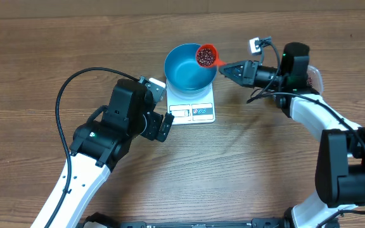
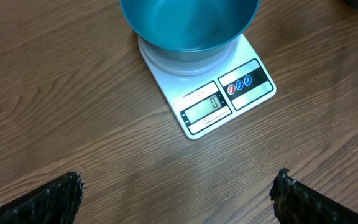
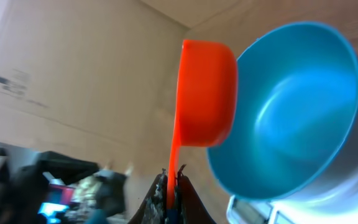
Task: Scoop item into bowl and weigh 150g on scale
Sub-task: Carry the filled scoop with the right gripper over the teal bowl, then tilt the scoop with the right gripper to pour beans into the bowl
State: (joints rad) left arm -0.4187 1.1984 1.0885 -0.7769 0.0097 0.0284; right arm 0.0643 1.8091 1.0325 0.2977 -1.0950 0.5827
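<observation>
Right end effector (image 3: 171,186) tight on scoop (image 1: 206,56), beans (image 1: 204,57) above bowl (image 1: 184,71) rim; left end effector (image 2: 178,186) wide.

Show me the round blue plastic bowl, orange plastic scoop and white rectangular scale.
round blue plastic bowl (image 1: 187,69): overhead, inner floor.
orange plastic scoop (image 3: 205,93): right wrist, cup wall.
white rectangular scale (image 2: 206,105): left wrist, display.

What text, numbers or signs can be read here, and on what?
"0": on the scale, in its display.
Fine print around the display and symbols on the three round buttons: too small to read.
Dark print on the cardboard behind the scoop: blurred, unreadable.
</observation>
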